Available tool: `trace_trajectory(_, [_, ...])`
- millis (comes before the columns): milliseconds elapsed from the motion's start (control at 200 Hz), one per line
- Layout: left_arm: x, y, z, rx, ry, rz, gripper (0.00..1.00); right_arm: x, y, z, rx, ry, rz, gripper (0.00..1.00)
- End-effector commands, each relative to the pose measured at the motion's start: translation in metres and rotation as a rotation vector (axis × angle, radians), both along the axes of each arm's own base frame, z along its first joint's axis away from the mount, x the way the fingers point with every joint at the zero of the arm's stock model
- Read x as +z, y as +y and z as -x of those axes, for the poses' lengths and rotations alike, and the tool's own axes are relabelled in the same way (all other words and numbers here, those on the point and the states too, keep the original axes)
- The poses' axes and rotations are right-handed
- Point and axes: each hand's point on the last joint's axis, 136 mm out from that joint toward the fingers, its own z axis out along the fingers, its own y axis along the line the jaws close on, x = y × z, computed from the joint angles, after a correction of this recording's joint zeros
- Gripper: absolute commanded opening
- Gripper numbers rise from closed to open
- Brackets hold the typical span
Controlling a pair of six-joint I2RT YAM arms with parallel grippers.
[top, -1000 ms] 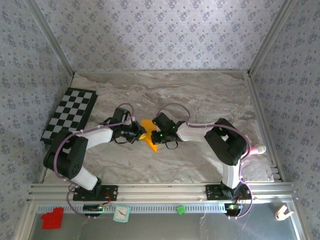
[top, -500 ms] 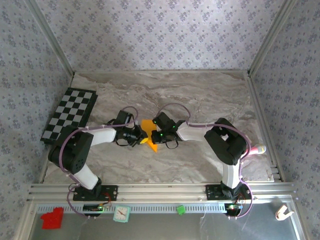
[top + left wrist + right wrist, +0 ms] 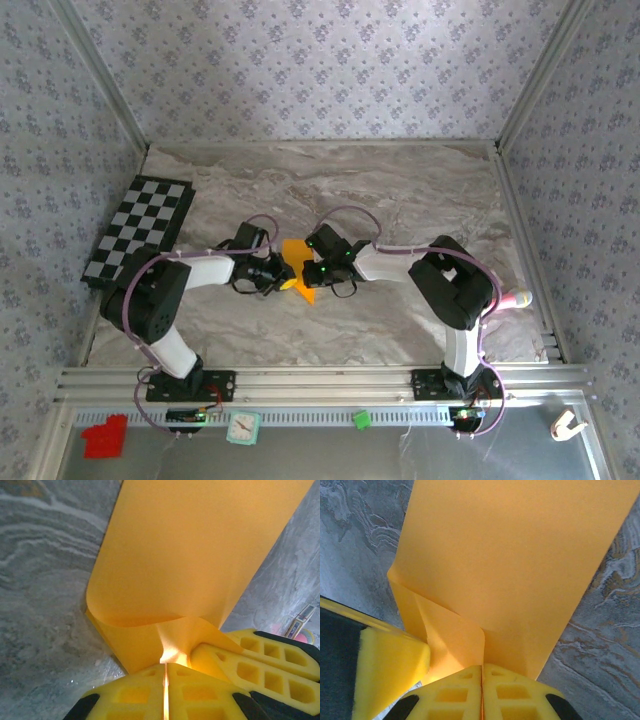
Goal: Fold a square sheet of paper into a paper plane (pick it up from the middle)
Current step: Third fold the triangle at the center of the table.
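The square sheet of paper [image 3: 297,258] is orange and stands bent between the two grippers near the middle of the marble table. In the left wrist view the paper [image 3: 200,555] curls over in a loop, and my left gripper [image 3: 165,665] is shut on its lower fold. In the right wrist view the paper [image 3: 515,565] shows one folded flap, and my right gripper [image 3: 482,667] is shut on its edge. From above, the left gripper [image 3: 277,270] and right gripper [image 3: 311,268] almost touch, tip to tip. The paper plane is still being folded.
A black-and-white checkered mat [image 3: 140,230] lies at the far left. A pink-and-white object [image 3: 516,298] sits by the right wall. Below the front rail [image 3: 320,378] are a red block [image 3: 105,437], a small clock [image 3: 242,428] and a green block [image 3: 361,419].
The left arm's elbow has swung right and its gripper has shifted slightly toward the paper. The right arm and the paper have barely moved.
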Motion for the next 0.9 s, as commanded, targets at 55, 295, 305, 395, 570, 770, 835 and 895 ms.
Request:
trace_trajectory(55, [-0.006,0.001,0.004,-0.021,0.007,-0.017,0.11,-0.022,-0.015,0.010,-0.015,0.073,0.077,0.08])
trace_trajectory(295, [0.013,-0.001,-0.006,-0.020,-0.037,-0.013,0.12,-0.009,-0.012,0.006,-0.003,0.051,0.051,0.08])
trace_trajectory(305, [0.015,0.000,-0.007,-0.020,-0.043,-0.014,0.12,-0.009,-0.012,0.006,-0.003,0.050,0.049,0.08])
trace_trajectory(395, [0.024,0.005,-0.019,-0.011,-0.078,-0.032,0.12,0.000,-0.009,0.004,0.007,0.038,0.027,0.08])
trace_trajectory(570, [0.023,0.019,-0.044,-0.008,-0.077,-0.105,0.13,0.004,-0.005,0.004,0.021,0.040,0.006,0.08])
trace_trajectory(770, [0.008,0.023,-0.061,-0.060,-0.030,-0.204,0.12,0.001,-0.004,0.005,0.021,0.054,0.003,0.08])
trace_trajectory(835, [0.005,0.022,-0.064,-0.073,-0.020,-0.216,0.12,0.003,-0.004,0.005,0.022,0.050,0.000,0.08])
trace_trajectory(895, [0.002,0.022,-0.066,-0.088,-0.011,-0.231,0.12,0.005,-0.004,0.004,0.021,0.048,-0.004,0.08])
